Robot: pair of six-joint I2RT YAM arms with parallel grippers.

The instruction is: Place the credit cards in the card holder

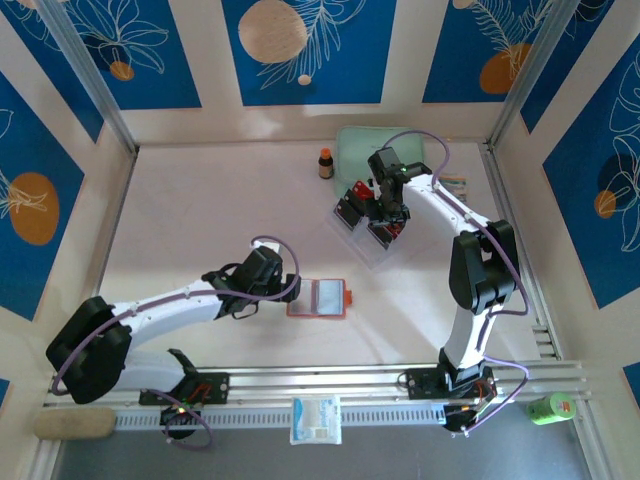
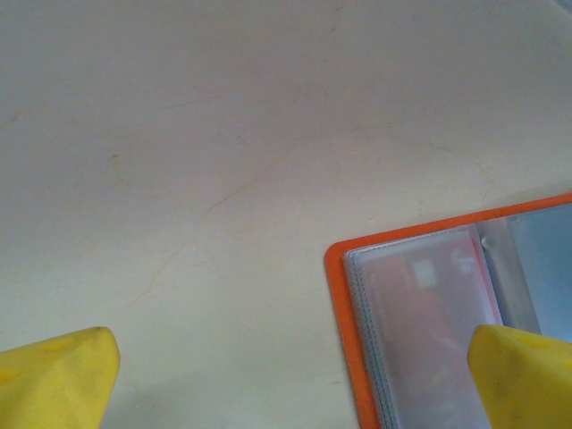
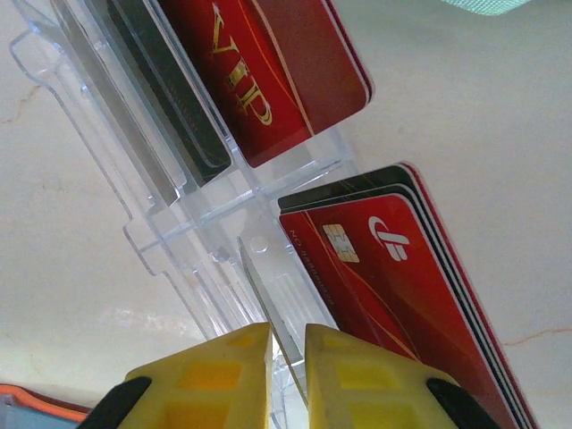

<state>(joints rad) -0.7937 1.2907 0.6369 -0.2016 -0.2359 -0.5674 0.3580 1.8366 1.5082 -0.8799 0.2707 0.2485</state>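
Observation:
The orange card holder (image 1: pixel 318 297) lies open on the table, pale sleeves up. My left gripper (image 1: pixel 281 287) hovers open at its left edge. In the left wrist view this gripper (image 2: pixel 290 349) straddles the holder's orange corner (image 2: pixel 344 304), one yellow fingertip (image 2: pixel 523 375) over the clear sleeve. My right gripper (image 1: pixel 386 214) is down in the clear tray (image 1: pixel 374 250) of red and black credit cards (image 1: pixel 350 206). In the right wrist view its fingers (image 3: pixel 288 357) stand close on a thin card seen edge-on (image 3: pixel 268 299), beside a red chip card (image 3: pixel 393 277). A red VIP card (image 3: pixel 268 71) stands behind.
A small brown bottle (image 1: pixel 326 163) and a mint-green pouch (image 1: pixel 362 146) sit at the back near the tray. Walls close the table on three sides. A white packet (image 1: pixel 316 420), a green can (image 1: pixel 548 407) and a beige pad (image 1: pixel 75 423) lie below the front rail.

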